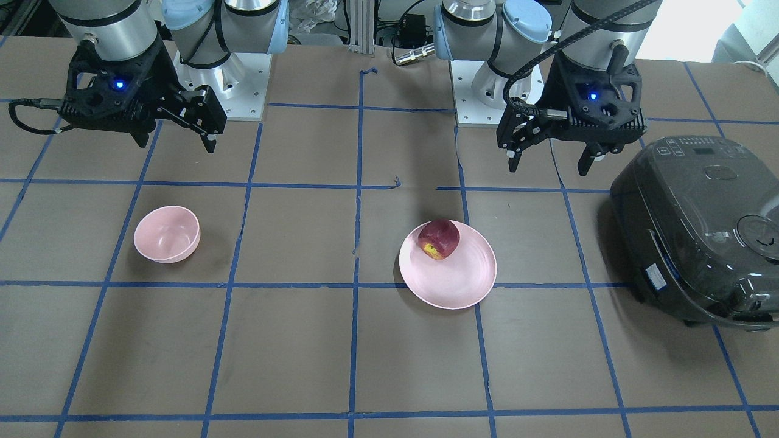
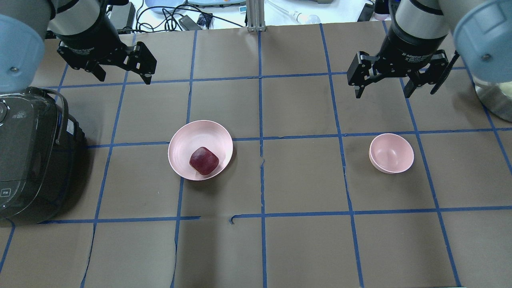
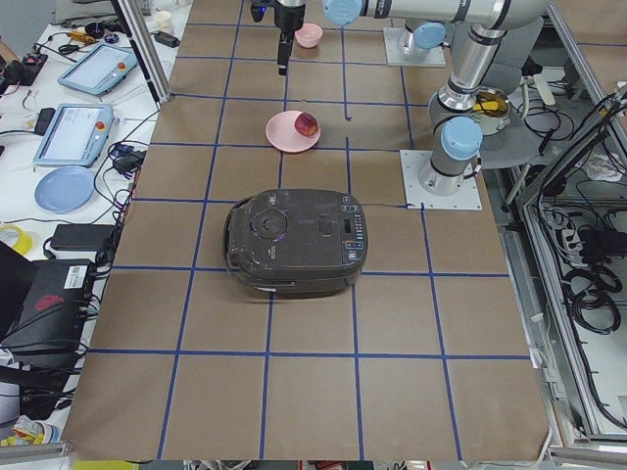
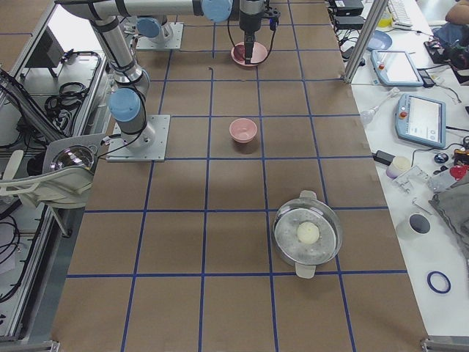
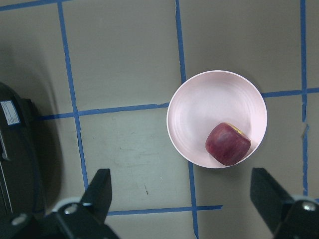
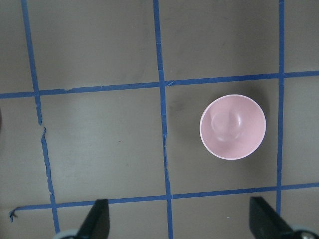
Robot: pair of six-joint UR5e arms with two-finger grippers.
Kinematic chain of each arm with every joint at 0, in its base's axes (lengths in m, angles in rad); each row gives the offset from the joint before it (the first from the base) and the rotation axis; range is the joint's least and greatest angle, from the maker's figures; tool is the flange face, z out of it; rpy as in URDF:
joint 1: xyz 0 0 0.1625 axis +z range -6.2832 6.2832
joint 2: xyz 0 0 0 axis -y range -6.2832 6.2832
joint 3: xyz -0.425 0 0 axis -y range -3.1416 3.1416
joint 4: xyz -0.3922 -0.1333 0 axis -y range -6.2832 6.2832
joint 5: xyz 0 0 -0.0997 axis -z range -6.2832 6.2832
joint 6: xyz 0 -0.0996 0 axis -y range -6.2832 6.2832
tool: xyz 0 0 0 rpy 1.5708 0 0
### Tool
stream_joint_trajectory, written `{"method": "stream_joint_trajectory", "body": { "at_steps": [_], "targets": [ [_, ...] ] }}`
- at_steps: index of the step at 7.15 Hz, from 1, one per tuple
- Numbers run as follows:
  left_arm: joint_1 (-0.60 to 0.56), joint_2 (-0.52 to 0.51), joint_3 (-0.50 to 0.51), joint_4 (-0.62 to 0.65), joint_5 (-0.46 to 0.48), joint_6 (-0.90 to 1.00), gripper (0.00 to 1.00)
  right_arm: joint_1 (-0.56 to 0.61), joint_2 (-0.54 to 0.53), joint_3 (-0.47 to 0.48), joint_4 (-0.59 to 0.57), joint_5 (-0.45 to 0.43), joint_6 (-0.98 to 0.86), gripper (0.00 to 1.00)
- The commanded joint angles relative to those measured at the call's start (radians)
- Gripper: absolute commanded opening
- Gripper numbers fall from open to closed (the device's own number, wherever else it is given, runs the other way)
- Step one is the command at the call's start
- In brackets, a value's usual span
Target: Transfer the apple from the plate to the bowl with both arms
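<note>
Red apple [image 2: 204, 160] sits on pink plate [image 2: 188, 136]; pink bowl [image 2: 391, 153] holds nothing.

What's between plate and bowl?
Overhead view: only brown table with blue tape lines between the flat pale pink plate and small deep pink bowl.

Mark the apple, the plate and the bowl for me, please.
apple [image 2: 204, 160], overhead view, top of the fruit.
plate [image 2: 190, 138], overhead view, bare surface beside the apple.
bowl [image 2: 391, 153], overhead view, empty inside.
</note>
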Motion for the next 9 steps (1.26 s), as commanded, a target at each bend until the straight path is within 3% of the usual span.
{"method": "stream_joint_trajectory", "body": {
  "at_steps": [1, 9],
  "targets": [
    [0.002, 0.000, -0.001, 0.000, 0.000, 0.000, 1.00, 0.003, -0.001, 0.003, 0.000, -0.009, 0.005, 1.00],
    [-0.003, -0.001, -0.003, 0.000, -0.002, -0.045, 1.00, 0.002, 0.001, 0.007, 0.001, -0.006, 0.028, 1.00]
  ]
}}
